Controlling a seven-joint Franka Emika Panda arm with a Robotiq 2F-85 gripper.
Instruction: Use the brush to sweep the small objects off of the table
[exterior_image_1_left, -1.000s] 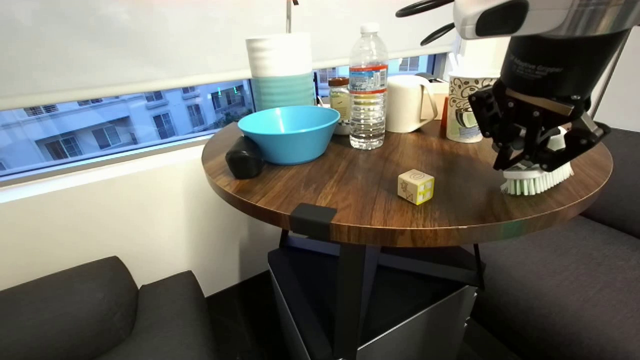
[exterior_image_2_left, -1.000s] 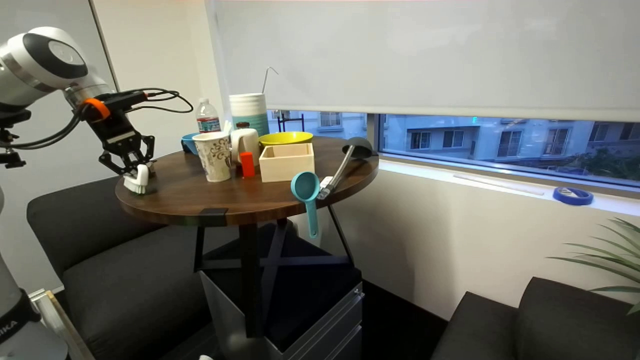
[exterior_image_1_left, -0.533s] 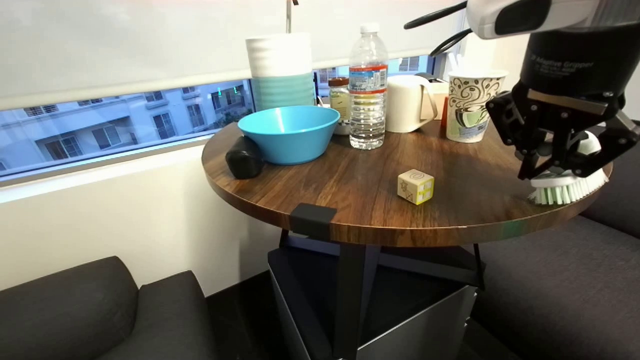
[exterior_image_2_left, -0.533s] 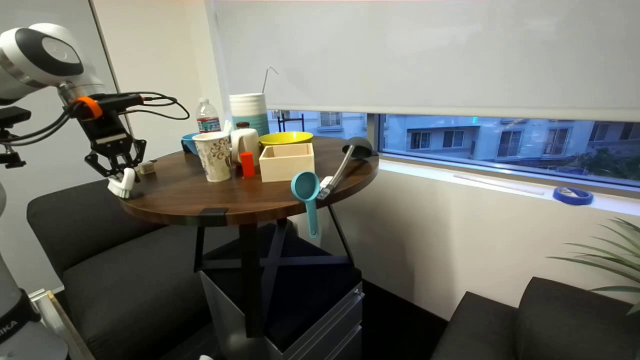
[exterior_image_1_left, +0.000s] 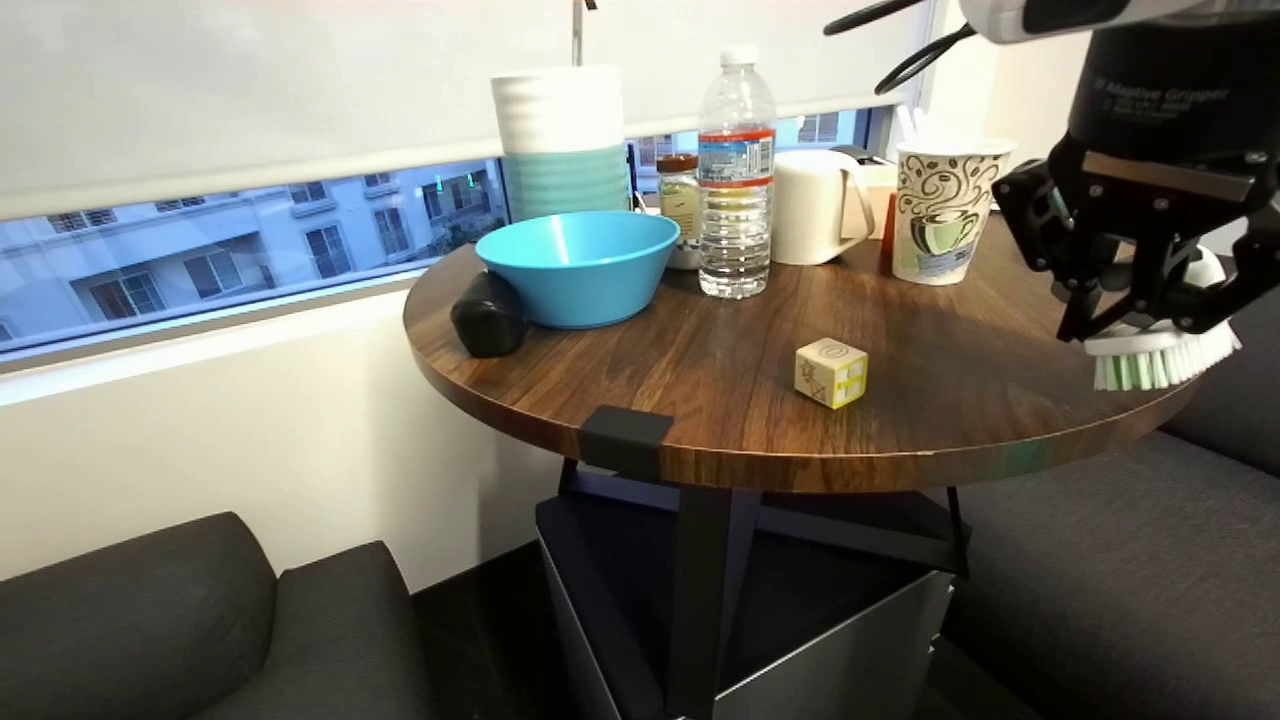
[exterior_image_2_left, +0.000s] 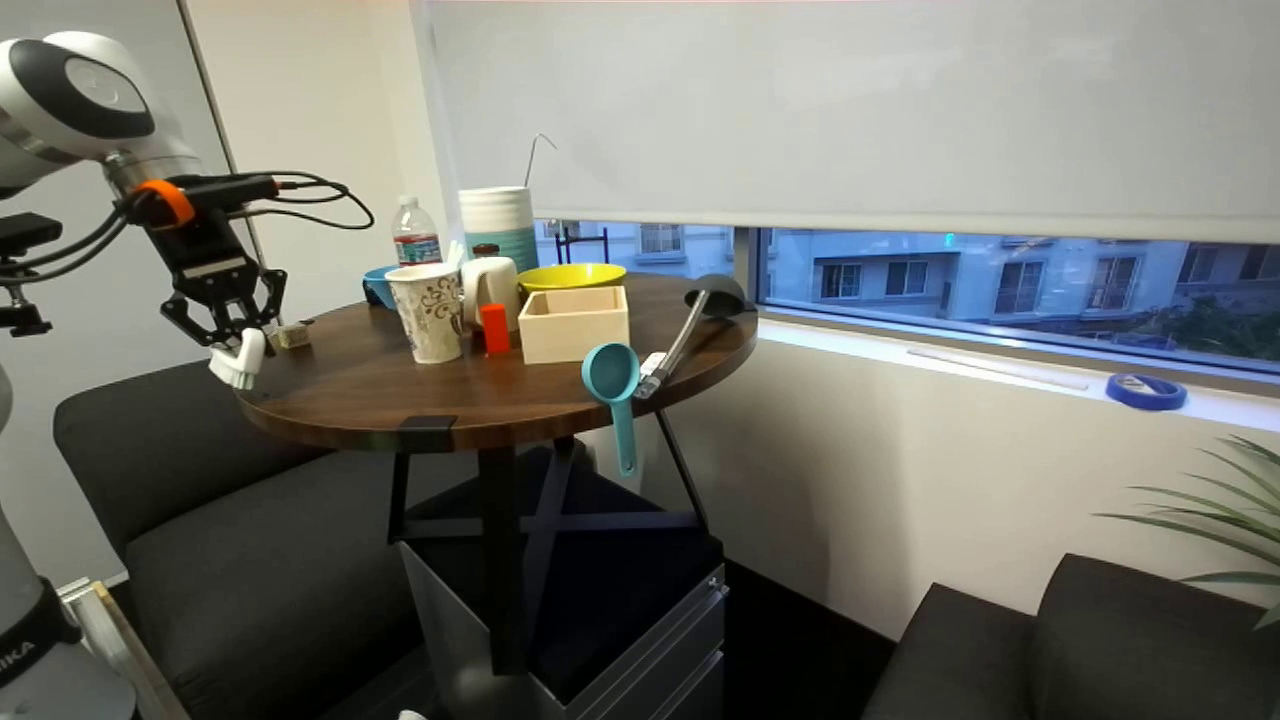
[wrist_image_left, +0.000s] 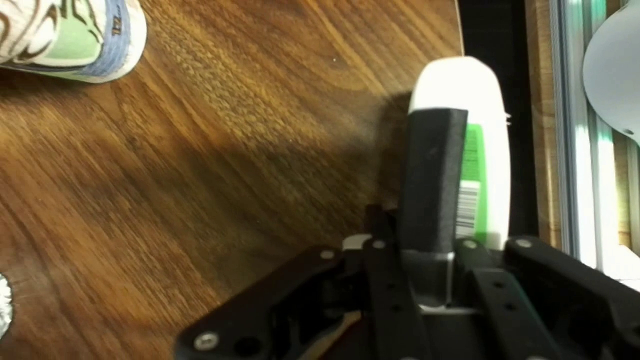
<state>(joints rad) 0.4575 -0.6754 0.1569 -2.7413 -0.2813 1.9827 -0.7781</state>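
With the claw (exterior_image_1_left: 1135, 316) clamped on the brush (wrist_image_left: 481, 150) at the edge of the surface (exterior_image_1_left: 930, 380), sweeping probably works best from further in, bristles (exterior_image_1_left: 1162, 366) laid flat and drawn lightly outward.

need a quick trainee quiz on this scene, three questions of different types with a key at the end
1. Multiple choice: what does the gripper hold?
a) the scoop
b) the brush
c) the mug

2. True or false: the wooden cube sits on the table, apart from the blue bowl.

3. Fill in the missing word: the bristles of the brush point ____.

Key: 1. b; 2. true; 3. down
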